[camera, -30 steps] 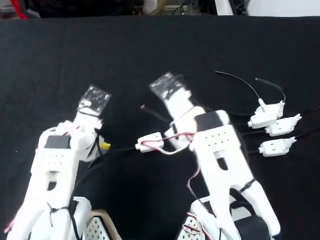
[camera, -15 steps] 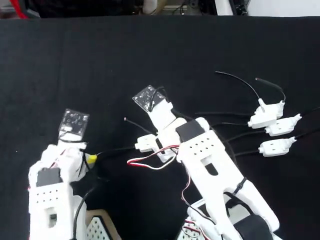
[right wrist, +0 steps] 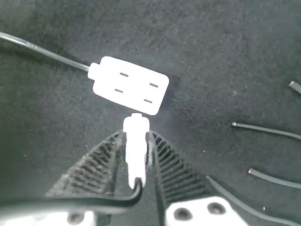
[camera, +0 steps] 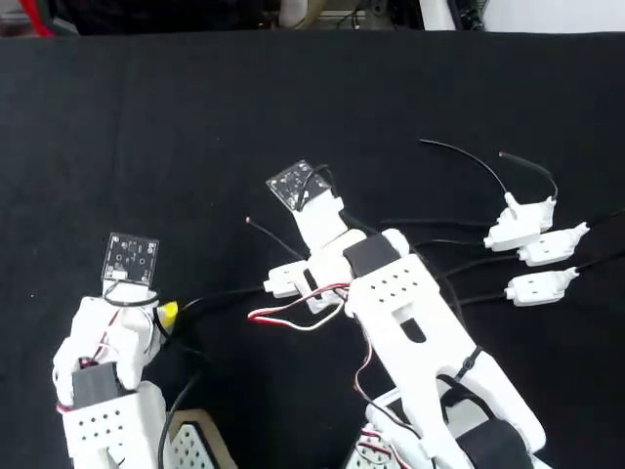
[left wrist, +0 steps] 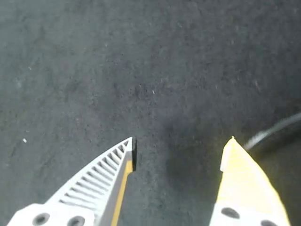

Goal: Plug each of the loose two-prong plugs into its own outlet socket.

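Pulling back toward its base, the left gripper (left wrist: 181,141) hangs wide open over the black cloth (left wrist: 141,56), while the right gripper (right wrist: 136,157), clamped on a white two-prong plug (right wrist: 136,143), has swung in beside the white outlet socket (right wrist: 130,85), seemingly ready for insertion.

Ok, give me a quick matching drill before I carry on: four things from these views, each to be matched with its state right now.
Things:
1. left gripper
2. right gripper
3. white plug
4. outlet socket

States:
A. lies flat on the black cloth, slots facing up
B. open, over bare cloth
C. gripped, its tip towards the socket
D. shut on a thing

Pairs: 1-B, 2-D, 3-C, 4-A
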{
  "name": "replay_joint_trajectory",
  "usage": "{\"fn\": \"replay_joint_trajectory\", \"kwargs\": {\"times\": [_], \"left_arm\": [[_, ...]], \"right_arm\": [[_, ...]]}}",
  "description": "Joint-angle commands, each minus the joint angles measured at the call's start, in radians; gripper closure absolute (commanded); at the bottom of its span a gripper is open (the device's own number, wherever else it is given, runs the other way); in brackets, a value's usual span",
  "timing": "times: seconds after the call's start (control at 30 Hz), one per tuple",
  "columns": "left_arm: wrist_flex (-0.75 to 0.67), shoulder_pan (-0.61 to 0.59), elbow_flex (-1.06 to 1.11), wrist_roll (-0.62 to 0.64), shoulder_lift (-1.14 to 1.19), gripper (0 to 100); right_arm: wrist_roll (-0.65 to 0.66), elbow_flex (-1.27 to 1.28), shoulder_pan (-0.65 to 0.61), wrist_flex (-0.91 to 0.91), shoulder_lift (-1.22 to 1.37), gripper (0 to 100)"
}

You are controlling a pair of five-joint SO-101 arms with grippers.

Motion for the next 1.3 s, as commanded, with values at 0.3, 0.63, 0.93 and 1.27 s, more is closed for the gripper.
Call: {"fn": "replay_joint_trajectory", "kwargs": {"times": [0.3,0.63,0.93,1.27], "left_arm": [[0.084,-0.008,0.019,-0.063,-0.095,71],[0.084,-0.008,0.019,-0.066,-0.095,71],[0.084,-0.008,0.019,-0.066,-0.095,71],[0.084,-0.008,0.019,-0.066,-0.095,71]], "right_arm": [[-0.109,-0.245,-0.008,-0.052,0.354,98.7],[-0.109,-0.251,0.003,0.008,0.366,98.7],[-0.109,-0.248,0.041,0.018,0.348,98.7],[-0.112,-0.248,0.097,0.002,0.355,98.7]]}}
